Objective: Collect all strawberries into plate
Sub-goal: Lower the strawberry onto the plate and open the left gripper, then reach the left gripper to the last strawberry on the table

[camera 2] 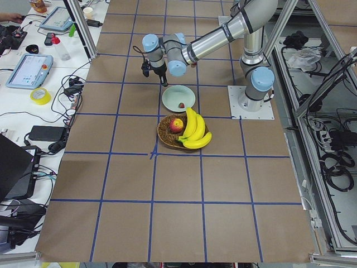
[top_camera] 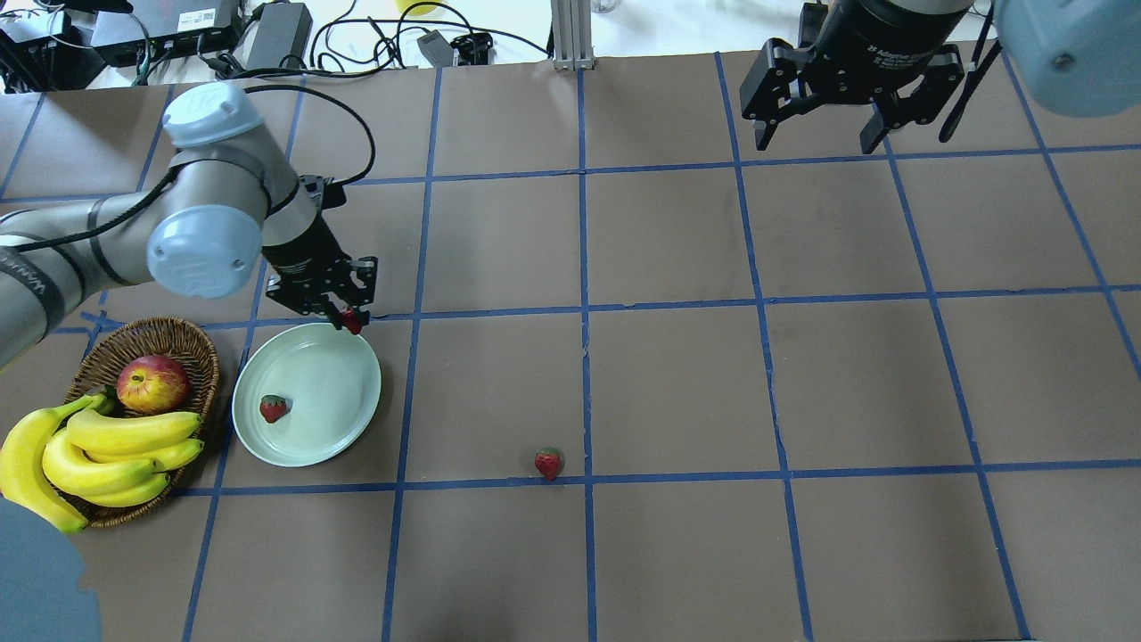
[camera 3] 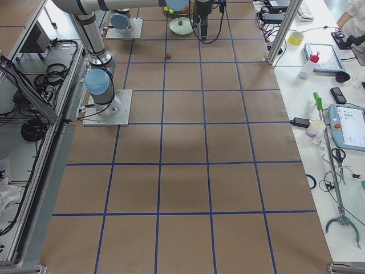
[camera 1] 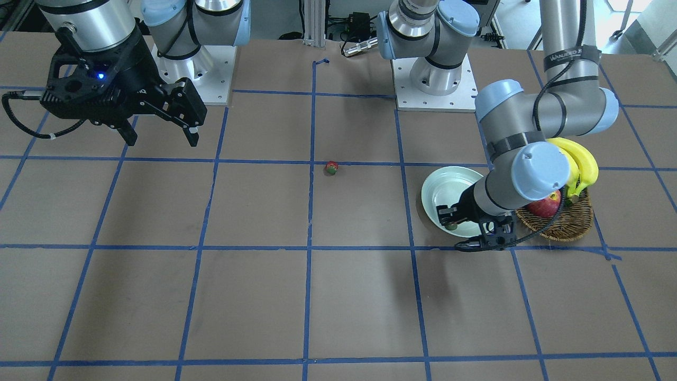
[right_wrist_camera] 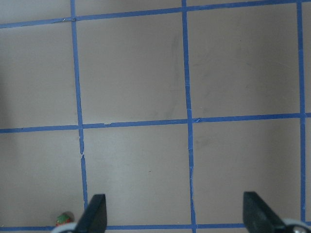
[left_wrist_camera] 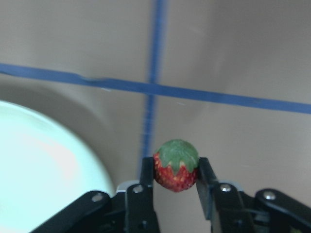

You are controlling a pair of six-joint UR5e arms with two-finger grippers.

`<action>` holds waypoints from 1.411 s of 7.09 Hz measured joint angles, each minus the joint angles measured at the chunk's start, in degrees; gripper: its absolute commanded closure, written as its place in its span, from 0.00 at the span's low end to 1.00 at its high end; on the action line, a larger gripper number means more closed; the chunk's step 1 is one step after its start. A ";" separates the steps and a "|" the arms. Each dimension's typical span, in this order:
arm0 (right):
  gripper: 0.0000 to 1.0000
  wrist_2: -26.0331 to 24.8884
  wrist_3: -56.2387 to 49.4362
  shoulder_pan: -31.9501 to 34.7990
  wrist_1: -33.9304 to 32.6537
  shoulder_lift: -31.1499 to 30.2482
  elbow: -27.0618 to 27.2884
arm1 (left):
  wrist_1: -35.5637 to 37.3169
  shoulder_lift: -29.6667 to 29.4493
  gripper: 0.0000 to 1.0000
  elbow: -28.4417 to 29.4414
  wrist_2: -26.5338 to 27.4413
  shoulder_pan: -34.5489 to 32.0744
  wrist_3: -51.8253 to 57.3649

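Note:
My left gripper (top_camera: 353, 319) is shut on a strawberry (left_wrist_camera: 176, 165), holding it just over the far rim of the pale green plate (top_camera: 330, 383); the plate's edge shows at the left of the left wrist view (left_wrist_camera: 39, 165). A second strawberry (top_camera: 273, 408) lies in the plate. A third strawberry (top_camera: 548, 463) sits on the table by a blue tape line, and also shows in the front view (camera 1: 331, 168) and the right wrist view (right_wrist_camera: 64, 219). My right gripper (top_camera: 824, 138) is open and empty, raised at the far right.
A wicker basket (top_camera: 205, 343) next to the plate holds an apple (top_camera: 153, 382) and bananas (top_camera: 98, 446). The brown table top is marked with a blue tape grid. Cables and power units lie beyond the far edge.

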 measured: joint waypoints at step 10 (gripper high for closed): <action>0.00 0.15 -0.30 0.06 0.07 -0.31 0.66 | 2.71 4.59 0.00 -3.34 -4.01 -17.31 -13.72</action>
